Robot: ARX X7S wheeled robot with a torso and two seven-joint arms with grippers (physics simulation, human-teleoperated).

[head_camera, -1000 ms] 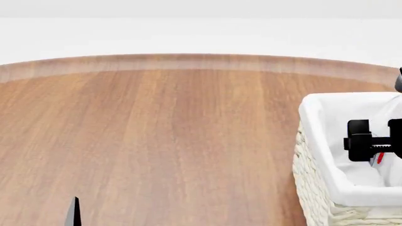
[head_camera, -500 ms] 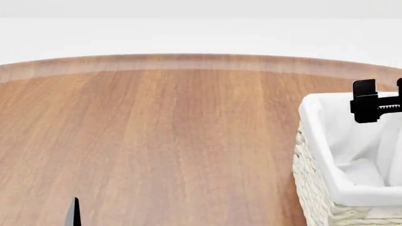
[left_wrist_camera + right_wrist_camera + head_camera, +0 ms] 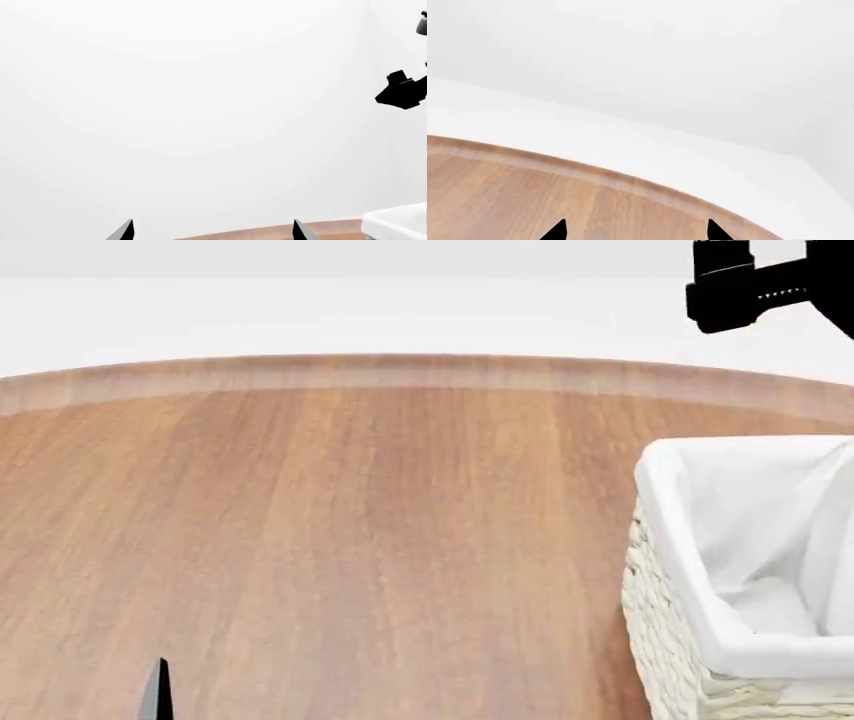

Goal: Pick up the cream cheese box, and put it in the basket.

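The basket (image 3: 667, 540), cream-white wicker with a white cloth liner, stands at the table's right edge in the head view, and its corner (image 3: 397, 225) also shows in the left wrist view. The cream cheese box is out of view; what shows of the liner is bare. My right gripper (image 3: 731, 295) hangs high above the basket's far side. In its own view the right gripper (image 3: 635, 232) is open, with only wood between the tips. My left gripper (image 3: 211, 231) is open and empty too, and one of its fingertips (image 3: 158, 692) shows low at the near left.
The round wooden table (image 3: 374, 520) spreads left of the basket, its curved far edge (image 3: 400, 370) against a white floor and wall. The right arm's black body (image 3: 400, 92) shows in the left wrist view.
My right gripper has risen out of the basket and now hangs high above it. The red-marked thing seen under its fingers a second ago no longer shows. The left arm has not moved.
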